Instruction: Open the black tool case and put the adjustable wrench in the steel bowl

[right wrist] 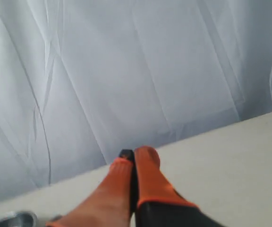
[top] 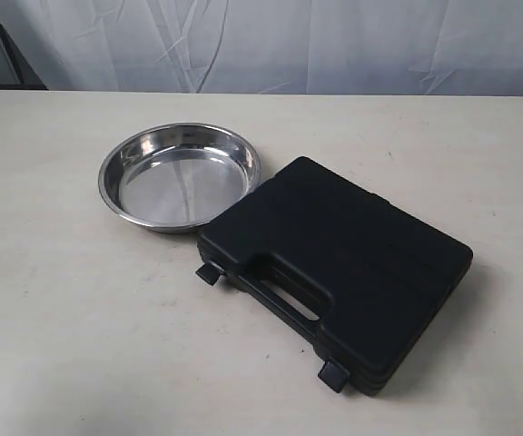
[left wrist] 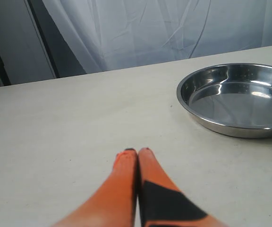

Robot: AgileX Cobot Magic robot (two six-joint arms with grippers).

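Note:
The black tool case (top: 339,268) lies closed on the table, its handle slot and two clip latches facing the front. The steel bowl (top: 181,176) sits just behind its left corner, touching or nearly touching it, and holds nothing; it also shows in the left wrist view as the steel bowl (left wrist: 237,98). The adjustable wrench is hidden. My left gripper (left wrist: 137,151) is shut with nothing in it, over bare table short of the bowl. My right gripper (right wrist: 137,155) is shut too, raised and facing the curtain. Neither gripper shows in the exterior view.
A pale table (top: 62,318) carries everything, with a white curtain (top: 289,41) hanging behind its far edge. A dark post (left wrist: 41,38) stands beside the curtain in the left wrist view. A sliver of the bowl rim (right wrist: 13,219) shows in the right wrist view.

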